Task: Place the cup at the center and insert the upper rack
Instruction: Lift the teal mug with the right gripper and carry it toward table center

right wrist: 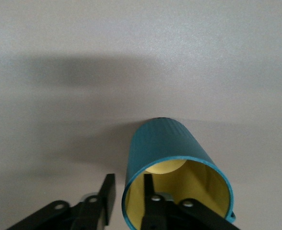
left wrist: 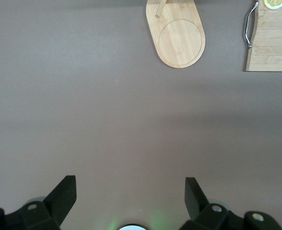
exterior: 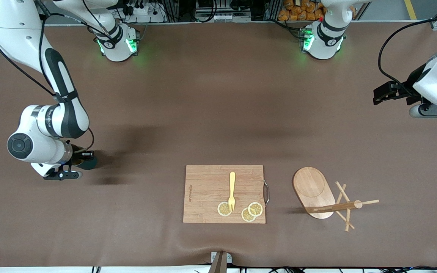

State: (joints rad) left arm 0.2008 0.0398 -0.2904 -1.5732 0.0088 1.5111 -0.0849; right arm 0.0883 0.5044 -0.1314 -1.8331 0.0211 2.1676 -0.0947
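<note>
The cup (exterior: 89, 163) is a teal mug with a yellow inside, upright on the table at the right arm's end. My right gripper (exterior: 83, 158) is down at its rim. In the right wrist view the cup (right wrist: 165, 143) has one finger inside it and one outside; the right gripper (right wrist: 129, 176) straddles the wall, narrow, with a slim gap on each side. The upper rack (exterior: 313, 189) stands on its oval base toward the left arm's end, post and pegs leaning over the table. My left gripper (exterior: 383, 94) waits open in the air, with the rack's base (left wrist: 179, 40) ahead of it (left wrist: 130, 179).
A wooden cutting board (exterior: 207, 193) with a metal handle lies near the front camera, between cup and rack. On it are a yellow fork (exterior: 232, 189) and three lemon slices (exterior: 224, 209). The board's corner (left wrist: 273, 43) shows in the left wrist view.
</note>
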